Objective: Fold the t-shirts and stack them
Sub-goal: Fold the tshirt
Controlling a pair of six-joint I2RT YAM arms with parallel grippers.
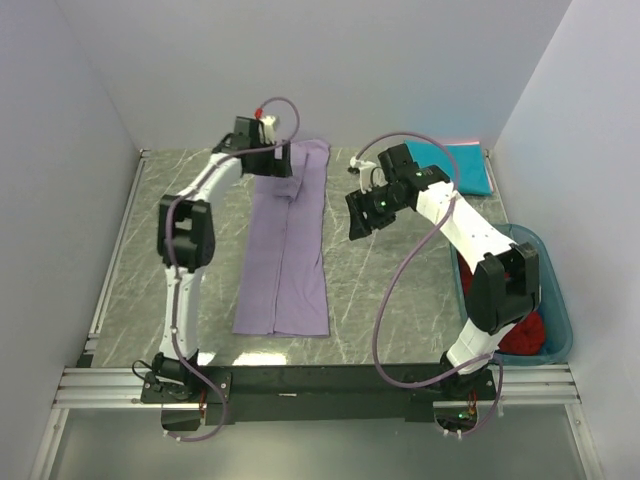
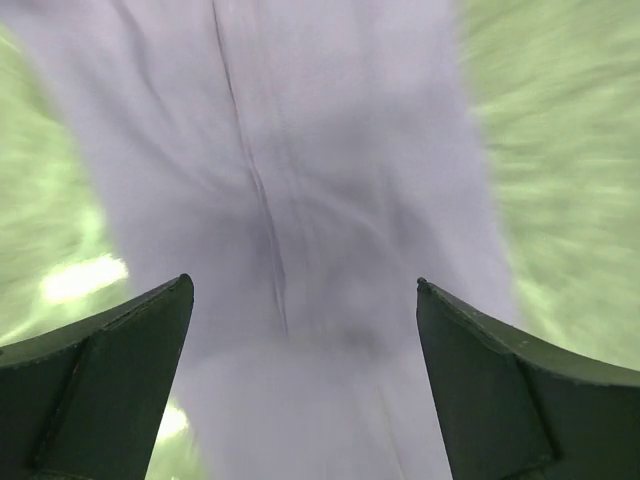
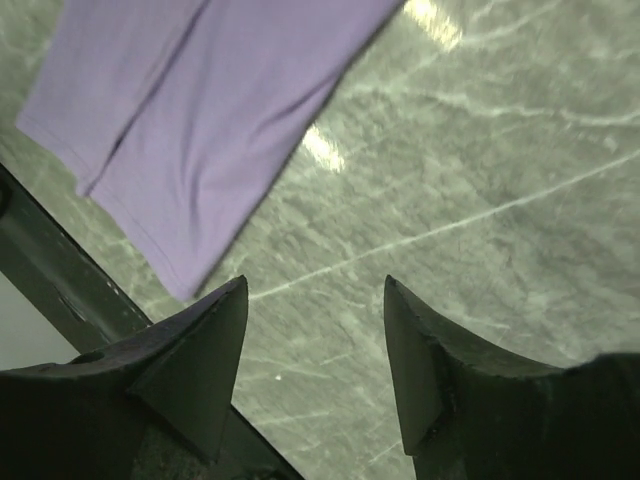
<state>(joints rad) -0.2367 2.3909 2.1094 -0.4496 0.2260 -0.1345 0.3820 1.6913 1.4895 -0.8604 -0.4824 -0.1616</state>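
The lavender t-shirt (image 1: pixel 285 250) lies as a long narrow strip down the middle-left of the marble table (image 1: pixel 380 290). My left gripper (image 1: pixel 274 162) hovers over the strip's far end. Its jaws are open, and in the left wrist view (image 2: pixel 303 285) the lavender fabric (image 2: pixel 300 180) shows below them. My right gripper (image 1: pixel 358 226) hangs open over bare marble to the right of the strip (image 3: pixel 315 285), with the shirt's near corner (image 3: pixel 180 120) off to its lower left. A folded teal t-shirt (image 1: pixel 462 165) rests at the back right. A dark red t-shirt (image 1: pixel 527 335) lies in the bin.
The translucent teal bin (image 1: pixel 553 290) stands at the right edge, beside the right arm's base. White walls close in the table on the left, back and right. A dark rail (image 1: pixel 320 380) runs along the near edge (image 3: pixel 60 280).
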